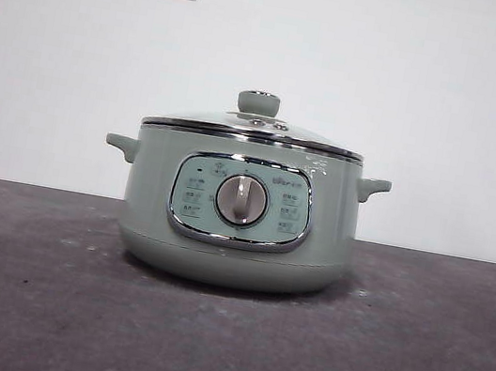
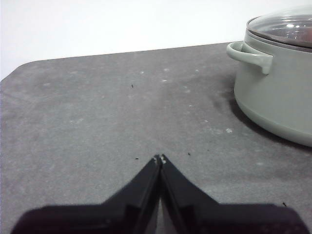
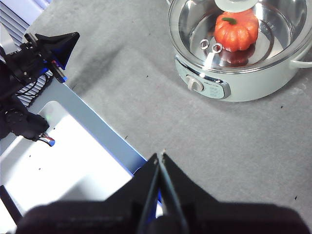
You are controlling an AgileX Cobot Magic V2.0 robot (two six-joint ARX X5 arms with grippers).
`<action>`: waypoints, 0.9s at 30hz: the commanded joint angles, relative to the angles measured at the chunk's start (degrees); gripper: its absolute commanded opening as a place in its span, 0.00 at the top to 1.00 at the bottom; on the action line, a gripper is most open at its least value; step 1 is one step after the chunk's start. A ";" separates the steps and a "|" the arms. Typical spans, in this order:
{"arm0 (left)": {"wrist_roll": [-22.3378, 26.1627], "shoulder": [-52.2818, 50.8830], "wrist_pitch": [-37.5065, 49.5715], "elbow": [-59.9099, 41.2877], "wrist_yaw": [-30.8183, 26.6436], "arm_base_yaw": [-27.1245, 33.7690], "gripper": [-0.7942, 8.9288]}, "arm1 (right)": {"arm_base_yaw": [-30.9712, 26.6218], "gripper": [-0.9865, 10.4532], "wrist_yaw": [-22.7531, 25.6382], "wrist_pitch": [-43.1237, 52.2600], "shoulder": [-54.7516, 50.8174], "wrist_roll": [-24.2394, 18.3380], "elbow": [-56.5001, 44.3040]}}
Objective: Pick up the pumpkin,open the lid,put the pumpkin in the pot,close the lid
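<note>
With the lid (image 1: 254,126) sitting on the pot (image 1: 239,217), the pumpkin (image 3: 236,30) is already resting inside.
Both arms are hanging clear: the left gripper (image 2: 160,159), fingers pressed together and empty, is hovering low over the counter (image 1: 22,281) beside the pot's handle, while the right gripper (image 3: 160,156), likewise closed and empty, is hovering high on its near side; nothing seems left to grasp.

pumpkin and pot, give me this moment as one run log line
pumpkin: inside pot | lid: closed on pot | left hand: shut, empty, over table beside pot | right hand: shut, empty, away from pot
</note>
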 commanded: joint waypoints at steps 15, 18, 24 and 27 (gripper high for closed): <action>-0.59 -0.13 0.02 -0.92 -0.11 0.17 0.92 | -0.24 0.91 0.42 -0.13 -0.28 0.11 -0.07; -0.59 -0.13 0.02 -0.92 -0.11 0.17 0.92 | -3.63 0.91 3.85 1.97 -2.99 -4.59 -0.09; -0.59 -0.13 0.02 -0.92 -0.09 0.15 0.92 | -14.51 0.91 0.13 18.47 -12.48 -5.29 -4.76; -0.59 -0.13 0.02 -0.92 -0.11 0.17 0.92 | -20.46 0.91 0.22 23.02 -17.70 -5.86 -10.71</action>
